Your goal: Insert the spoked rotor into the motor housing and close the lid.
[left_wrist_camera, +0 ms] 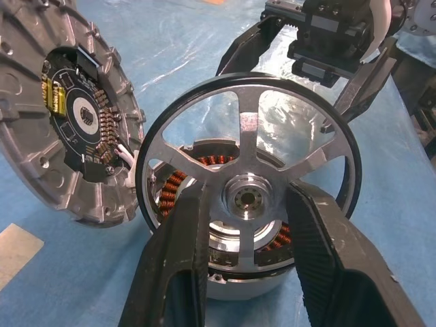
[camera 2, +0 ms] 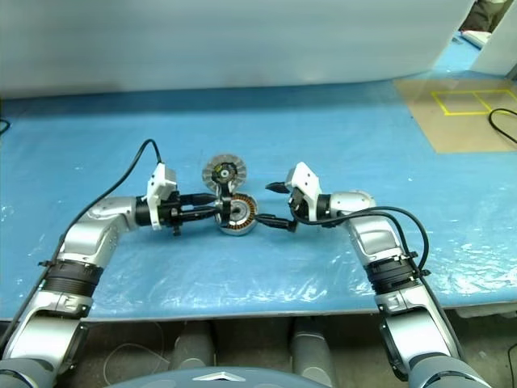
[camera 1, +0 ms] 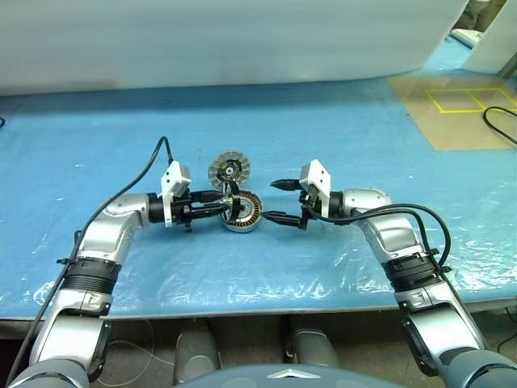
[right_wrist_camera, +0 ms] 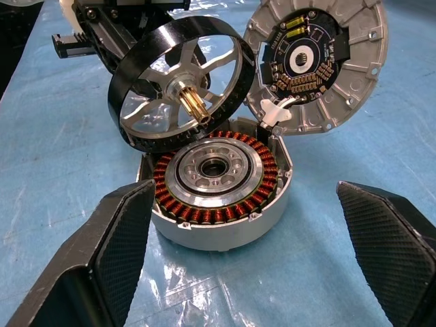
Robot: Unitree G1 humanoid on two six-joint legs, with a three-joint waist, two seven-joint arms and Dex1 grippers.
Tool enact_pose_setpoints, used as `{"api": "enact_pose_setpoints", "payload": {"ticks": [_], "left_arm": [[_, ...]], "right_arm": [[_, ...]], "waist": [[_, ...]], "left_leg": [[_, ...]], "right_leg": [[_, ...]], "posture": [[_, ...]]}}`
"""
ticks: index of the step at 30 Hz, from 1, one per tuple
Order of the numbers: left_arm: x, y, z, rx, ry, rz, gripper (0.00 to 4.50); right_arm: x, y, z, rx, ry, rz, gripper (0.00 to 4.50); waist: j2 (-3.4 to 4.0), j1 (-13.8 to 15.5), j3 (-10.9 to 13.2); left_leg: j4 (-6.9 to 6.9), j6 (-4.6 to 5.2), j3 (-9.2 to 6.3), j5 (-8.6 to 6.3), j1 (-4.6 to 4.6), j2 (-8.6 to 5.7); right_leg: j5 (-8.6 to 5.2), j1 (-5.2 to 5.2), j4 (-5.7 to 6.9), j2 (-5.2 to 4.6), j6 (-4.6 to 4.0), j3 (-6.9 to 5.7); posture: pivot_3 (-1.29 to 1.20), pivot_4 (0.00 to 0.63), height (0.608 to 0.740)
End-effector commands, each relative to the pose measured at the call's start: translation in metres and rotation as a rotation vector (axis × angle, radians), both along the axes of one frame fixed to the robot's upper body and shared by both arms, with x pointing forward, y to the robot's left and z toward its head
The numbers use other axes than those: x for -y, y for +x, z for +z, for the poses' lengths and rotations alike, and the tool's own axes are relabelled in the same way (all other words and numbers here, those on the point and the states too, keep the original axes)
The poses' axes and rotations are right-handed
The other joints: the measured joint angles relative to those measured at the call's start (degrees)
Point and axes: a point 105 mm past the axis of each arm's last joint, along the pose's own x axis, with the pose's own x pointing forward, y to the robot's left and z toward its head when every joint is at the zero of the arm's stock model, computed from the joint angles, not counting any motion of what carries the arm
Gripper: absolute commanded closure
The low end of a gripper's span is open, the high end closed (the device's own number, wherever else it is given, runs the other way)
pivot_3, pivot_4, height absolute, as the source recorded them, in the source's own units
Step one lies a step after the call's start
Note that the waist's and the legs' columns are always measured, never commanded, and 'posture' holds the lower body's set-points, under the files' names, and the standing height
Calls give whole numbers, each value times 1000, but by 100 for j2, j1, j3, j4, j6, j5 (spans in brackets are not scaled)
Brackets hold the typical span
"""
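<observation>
The spoked rotor (right_wrist_camera: 193, 103), a black-rimmed wheel with silver spokes and a brass shaft, hangs tilted just above the motor housing (right_wrist_camera: 214, 180). My left gripper (left_wrist_camera: 245, 194) is shut on the rotor, its fingers either side of the hub. The housing rests on the table with its copper windings and silver centre facing up. Its lid (right_wrist_camera: 320, 61) stands open at the housing's far edge, ribbed inner face and dark circuit board showing. My right gripper (camera 1: 273, 200) is open on the opposite side of the housing, holding nothing, with its fingers well above the shell.
The blue plastic-covered table (camera 1: 363, 145) stretches wide around the parts. A white wall (camera 1: 242, 40) runs along its back. A brown board with yellow tape (camera 1: 464, 109) and a black cable (camera 1: 501, 121) lie far right. The table's front edge (camera 1: 266, 303) is close to me.
</observation>
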Motion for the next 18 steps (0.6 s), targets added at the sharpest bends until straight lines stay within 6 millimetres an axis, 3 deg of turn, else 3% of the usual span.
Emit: {"api": "enact_pose_setpoints", "payload": {"ticks": [1,18], "left_arm": [[2,3,-3,10,42,1,3184],[9,15,11,-24,186,-97,3184]], "right_arm": [[-2,2,10,47,15,7,0],[-3,3,10,44,15,4,0]], "waist": [[0,9,0],[0,81,0]], "left_leg": [[0,0,0,0,0,0],[2,0,0,0,2,-3]], "right_leg": [[0,0,0,-1,0,0],[0,3,-1,-3,0,1]], "posture": [[0,150,740],[0,150,740]]}}
